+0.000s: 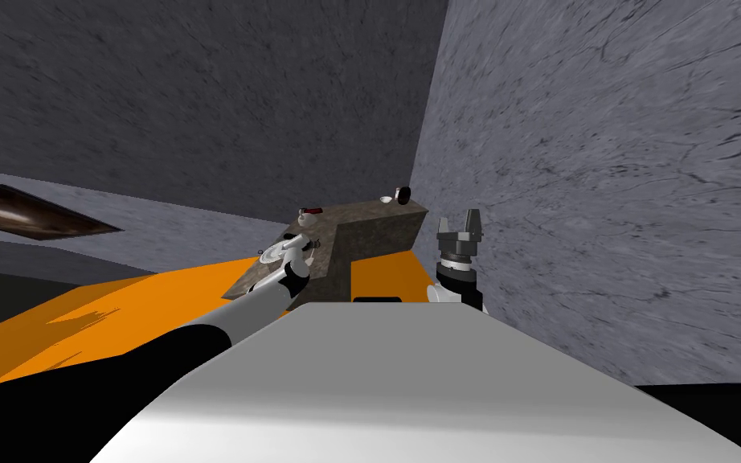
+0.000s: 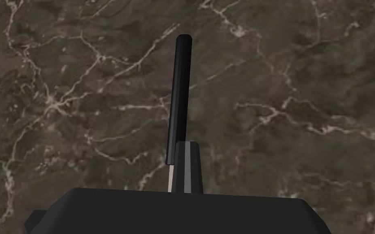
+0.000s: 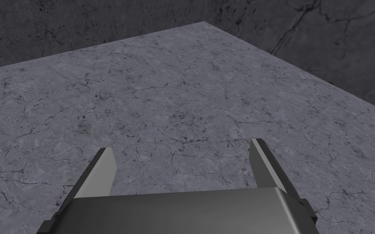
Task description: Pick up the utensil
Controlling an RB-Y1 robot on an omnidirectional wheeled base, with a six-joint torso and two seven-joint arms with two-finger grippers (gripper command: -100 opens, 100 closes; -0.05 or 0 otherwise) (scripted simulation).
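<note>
The utensil [image 2: 180, 97] has a long black handle and a thin pale shaft at its lower end. It lies over a dark brown marbled counter [image 2: 81, 101]. My left gripper [image 2: 186, 143] is shut, its fingers [image 2: 187, 170] pressed together against the lower end of the handle where the shaft begins. In the head view my left gripper [image 1: 303, 243] hangs over the counter [image 1: 361, 229] beside a white plate [image 1: 276, 251]. My right gripper [image 1: 460, 217] is raised at the right of the counter, near the grey wall, open with nothing between its fingers [image 3: 101, 170].
A red and white thing [image 1: 309, 211] and a small white bowl with a dark cup [image 1: 397, 194] stand at the counter's far edge. An orange floor [image 1: 160, 305] spreads on my left. Grey walls close in behind and on the right.
</note>
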